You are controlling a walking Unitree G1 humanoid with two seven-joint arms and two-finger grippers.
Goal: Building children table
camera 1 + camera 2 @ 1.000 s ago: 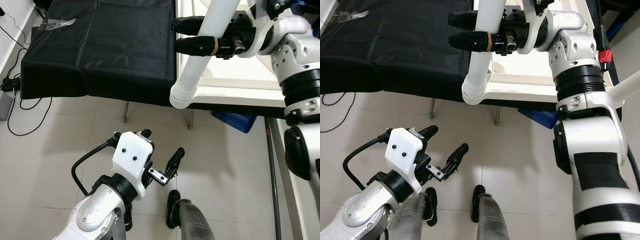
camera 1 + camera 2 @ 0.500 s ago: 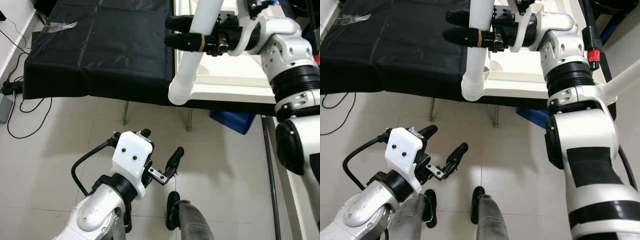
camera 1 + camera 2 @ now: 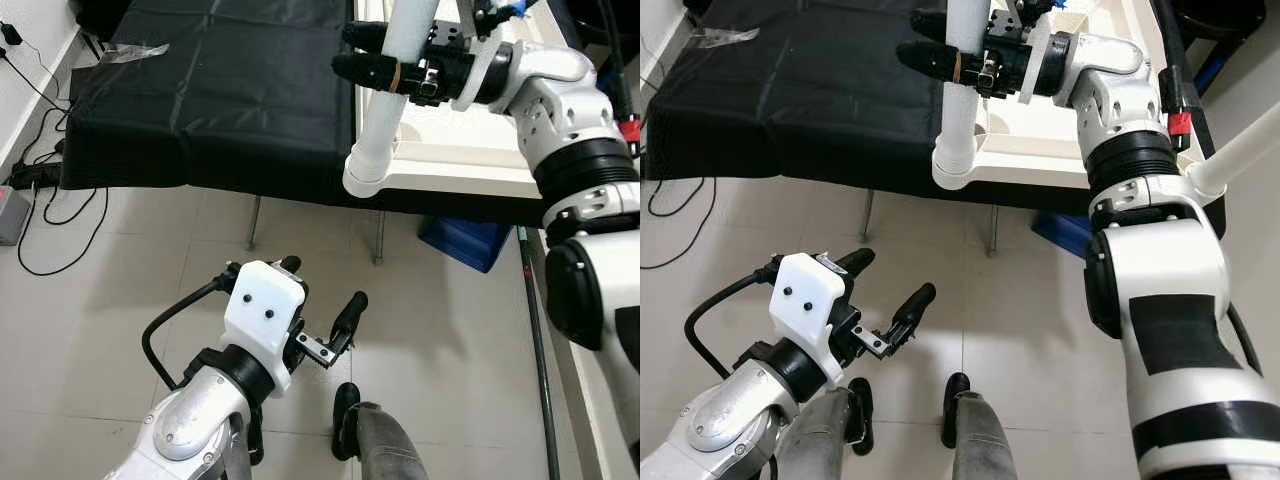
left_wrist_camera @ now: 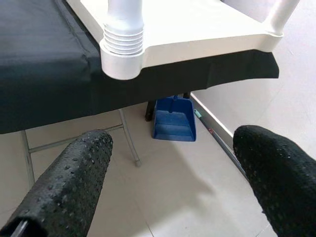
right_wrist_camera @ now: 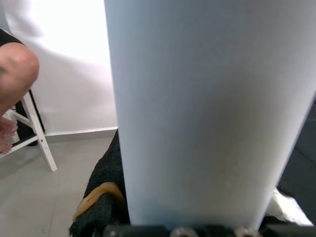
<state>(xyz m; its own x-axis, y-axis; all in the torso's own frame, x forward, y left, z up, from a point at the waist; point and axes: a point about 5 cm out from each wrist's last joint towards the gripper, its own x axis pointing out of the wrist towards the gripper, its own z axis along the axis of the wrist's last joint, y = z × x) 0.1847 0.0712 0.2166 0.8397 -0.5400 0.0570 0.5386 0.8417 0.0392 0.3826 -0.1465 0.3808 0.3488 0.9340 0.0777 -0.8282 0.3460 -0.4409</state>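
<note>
My right gripper (image 3: pixel 372 53) is shut on a white tubular table leg (image 3: pixel 388 95), gripping it high up over the table. The leg stands nearly upright. Its ribbed lower end (image 4: pixel 121 38) meets the round corner socket (image 3: pixel 365 176) of the white tabletop (image 3: pixel 455 160), which lies on the black-covered table. In the right wrist view the leg (image 5: pixel 207 113) sits against a black finger (image 5: pixel 98 197). Another white leg (image 3: pixel 1238 152) sticks out at the tabletop's right side. My left gripper (image 3: pixel 322 290) hangs open and holds nothing, high over the floor tiles.
A black cloth (image 3: pixel 220 90) covers the folding table. A blue dustpan (image 3: pixel 465 240) and a metal pole (image 3: pixel 535 350) lie on the floor under its right end. Cables (image 3: pixel 40 200) trail at the left. A person's limb (image 5: pixel 15 64) shows beside a white stand (image 5: pixel 39 138).
The right gripper has swung the leg from a slant to nearly upright and moved a little further over the table. The camera has shifted slightly. The left arm has not moved.
</note>
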